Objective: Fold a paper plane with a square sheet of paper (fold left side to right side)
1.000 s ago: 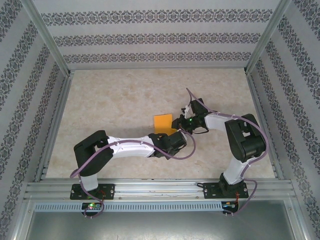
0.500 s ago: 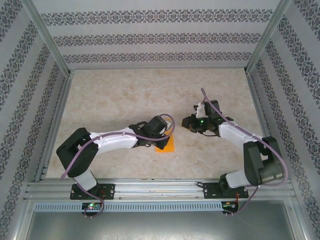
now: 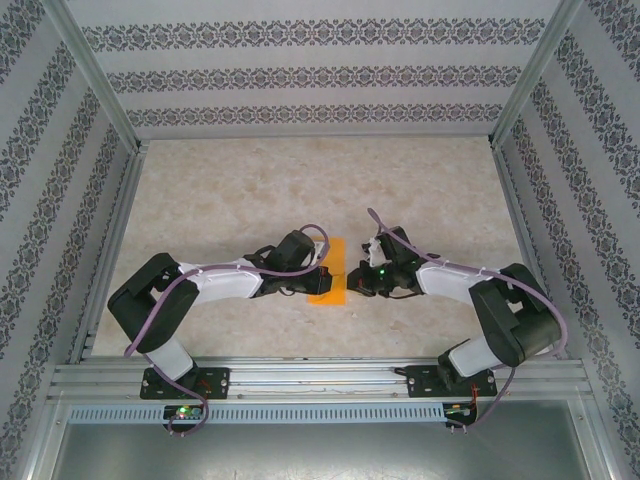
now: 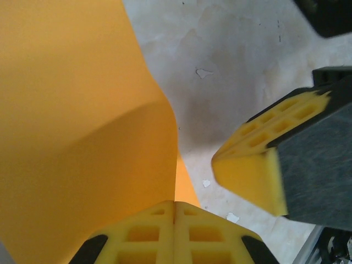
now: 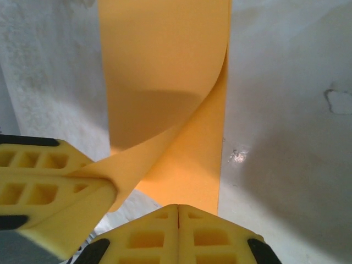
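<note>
Orange square sheet of paper [image 4: 82, 110], thin, curled over, pinched in left tool [image 4: 175, 212]; right tool [image 5: 179, 212] closed at its edge.

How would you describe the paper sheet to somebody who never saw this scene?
On the pale marbled table, look toward the near edge, where the left claw and right claw almost meet. The paper sits between them, one side curled up in the left claw: the only bright orange thing.

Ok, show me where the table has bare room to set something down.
Free: the far half of the table, between the back wall and the orange paper. Crowded: the near middle, where the left gripper and right gripper meet at the paper.
</note>
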`<state>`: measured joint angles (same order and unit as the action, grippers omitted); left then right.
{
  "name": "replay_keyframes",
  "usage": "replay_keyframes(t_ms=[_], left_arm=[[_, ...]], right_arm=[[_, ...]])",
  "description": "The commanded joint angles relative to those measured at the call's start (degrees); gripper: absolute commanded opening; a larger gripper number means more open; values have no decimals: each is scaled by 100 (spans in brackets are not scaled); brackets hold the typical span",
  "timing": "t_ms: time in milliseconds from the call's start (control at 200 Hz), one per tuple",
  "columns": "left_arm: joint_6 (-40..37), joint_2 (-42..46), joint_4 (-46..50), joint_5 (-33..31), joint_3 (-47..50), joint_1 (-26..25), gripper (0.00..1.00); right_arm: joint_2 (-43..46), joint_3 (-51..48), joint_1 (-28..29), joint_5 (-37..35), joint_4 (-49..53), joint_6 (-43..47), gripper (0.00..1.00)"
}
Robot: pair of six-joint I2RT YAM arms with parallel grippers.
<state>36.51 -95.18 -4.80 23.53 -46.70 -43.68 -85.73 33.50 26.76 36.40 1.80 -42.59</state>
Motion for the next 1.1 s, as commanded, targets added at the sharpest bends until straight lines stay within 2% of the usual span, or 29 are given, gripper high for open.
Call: replay_keyframes(t_ms=[0, 300, 535, 944, 1094], left_arm=[[174, 150, -295, 114, 78, 97, 0], [191, 113, -221, 168, 98, 140, 0], [48, 148, -80, 379, 118, 301, 0], [-1280, 39, 783, 690, -258, 618, 0], [-1519, -118, 807, 728, -346, 735, 0]], right_arm=[[-200, 2, 152, -151, -163, -135, 0], [-494, -18, 373, -247, -78, -171, 0], [-601, 67, 378, -525, 480, 123, 0], [-725, 245, 382, -620, 778, 383, 0], [-718, 236, 382, -617, 793, 400, 0]])
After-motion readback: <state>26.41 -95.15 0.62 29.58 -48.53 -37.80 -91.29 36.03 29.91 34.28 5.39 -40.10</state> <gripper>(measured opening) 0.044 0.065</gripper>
